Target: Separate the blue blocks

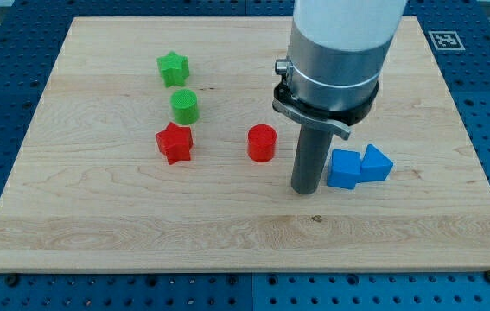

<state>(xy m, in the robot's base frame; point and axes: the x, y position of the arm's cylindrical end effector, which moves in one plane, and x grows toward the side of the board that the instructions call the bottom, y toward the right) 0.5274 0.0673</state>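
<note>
Centrally placed among the task's things, the blue cube (344, 169) and the blue triangular block (376, 163) sit toward the view's lower right of the tabletop (98, 233), pressed side by side so that they appear to touch along one face; this contact is what the task asks to be undone. Just to the view's left of the blue cube stands my tip (305, 191), the lower end of the dark rod, resting at tabletop height and close beside the cube's left face, though whether it actually touches the cube cannot be settled from this angle. No pincer is fitted to this arm, so there is nothing to open or close and nothing is held; the rod can only push. Its placement on the cube's outer side, rather than in the seam between the pair, suggests that a sideways shove from here would carry both blocks together, so a move into or across the seam would probably serve separation better. Farther to the view's left lies the red cylinder (262, 142), near the rod but apart from it, then the red star (175, 142), with the green cylinder (184, 106) just above it and the green star (174, 68) higher still. These four stand well apart from the blue pair and play no part in the task.
</note>
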